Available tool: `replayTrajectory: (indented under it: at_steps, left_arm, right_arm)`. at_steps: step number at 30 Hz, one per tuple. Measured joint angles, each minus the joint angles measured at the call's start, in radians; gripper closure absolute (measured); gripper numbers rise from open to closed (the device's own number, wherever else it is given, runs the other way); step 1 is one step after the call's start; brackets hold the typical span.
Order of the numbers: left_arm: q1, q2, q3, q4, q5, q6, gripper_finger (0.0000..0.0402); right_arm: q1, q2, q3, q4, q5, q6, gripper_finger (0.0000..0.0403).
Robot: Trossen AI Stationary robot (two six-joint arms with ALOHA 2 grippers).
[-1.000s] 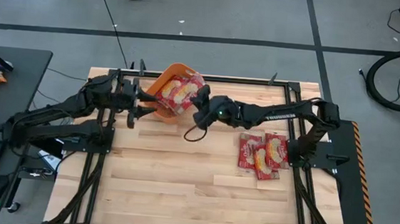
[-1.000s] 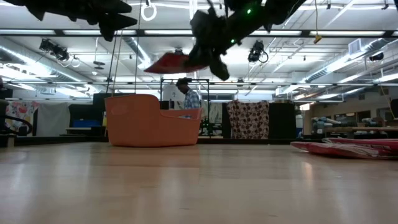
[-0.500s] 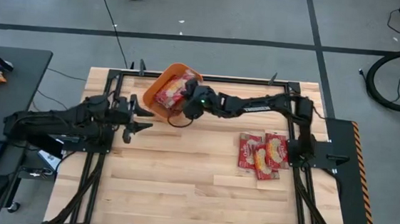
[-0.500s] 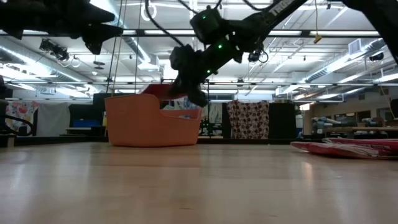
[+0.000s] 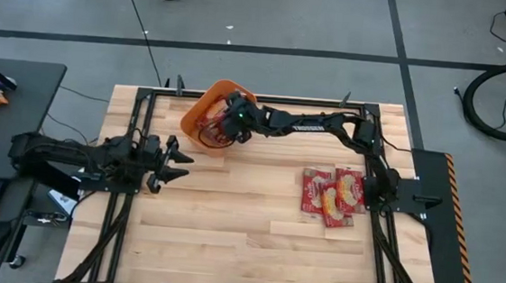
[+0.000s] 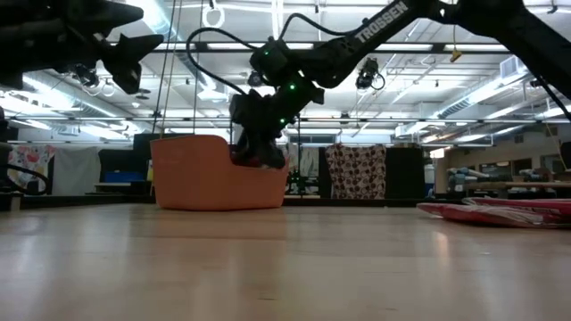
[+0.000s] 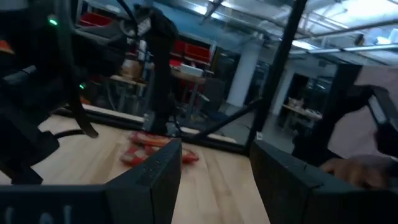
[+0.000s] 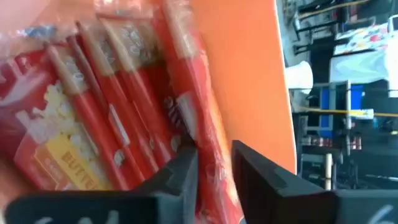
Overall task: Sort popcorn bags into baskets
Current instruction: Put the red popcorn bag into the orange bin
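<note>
orange tub [image 5: 205,111] – red packets [image 8: 93,118] inside, right gripper [image 5: 228,130] in

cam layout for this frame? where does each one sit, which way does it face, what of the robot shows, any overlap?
High: overhead, straight down; both arms, orange tub, loose popcorn bags.
Low: table height, level across the table; right gripper dipping into the tub.
Left wrist: left gripper open, facing the loose bags.
Right wrist: inside the tub, fingers around a bag.
Shared: tub, loose bags.
</note>
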Motion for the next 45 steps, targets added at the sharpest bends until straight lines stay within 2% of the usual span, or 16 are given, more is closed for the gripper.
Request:
replayTrajectory:
  at_steps: [6, 9, 12, 17, 22, 26, 29, 33, 40, 45]
  left_arm:
    - [-0.001, 0.000, 0.000, 0.000, -0.014, -0.004, 0.0208]
    - [0.000, 0.000, 0.000, -0.006, -0.014, 0.003, 0.0208]
    - [0.000, 0.000, 0.000, -0.029, -0.008, 0.002, 0.0208]
    - [-0.001, 0.000, 0.000, -0.051, -0.008, 0.003, 0.0208]
    - [0.000, 0.000, 0.000, -0.054, -0.008, 0.003, 0.0208]
    - [0.000, 0.000, 0.000, -0.058, -0.007, -0.005, 0.0208]
    - [0.000, 0.000, 0.000, -0.058, -0.007, -0.005, 0.0208]
    - [0.000, 0.000, 0.000, -0.078, -0.007, -0.005, 0.0208]
    - [0.000, 0.000, 0.000, -0.094, -0.007, -0.010, 0.0208]
    - [0.000, 0.000, 0.000, -0.094, -0.007, -0.010, 0.0208]
  right_arm:
    - [0.027, -0.036, 0.015, -0.063, 0.131, 0.059, 0.0272]
    - [0.053, -0.096, 0.018, -0.175, 0.199, 0.138, 0.0271]
    - [0.085, -0.150, 0.018, -0.345, 0.230, 0.300, 0.0272]
    - [0.163, -0.238, 0.018, -0.614, 0.221, 0.643, 0.0272]
    - [0.224, -0.279, 0.017, -0.865, 0.137, 0.987, 0.0272]
    - [0.249, -0.281, 0.008, -1.090, -0.046, 1.245, 0.0272]
    - [0.263, -0.280, -0.040, -1.231, -0.165, 1.371, 0.0272]
    - [0.289, -0.282, -0.118, -1.400, -0.202, 1.495, 0.0273]
    - [0.282, -0.373, -0.353, -1.436, -0.331, 1.596, 0.0273]
    - [0.243, -0.463, -0.553, -1.367, -0.396, 1.645, 0.0273]
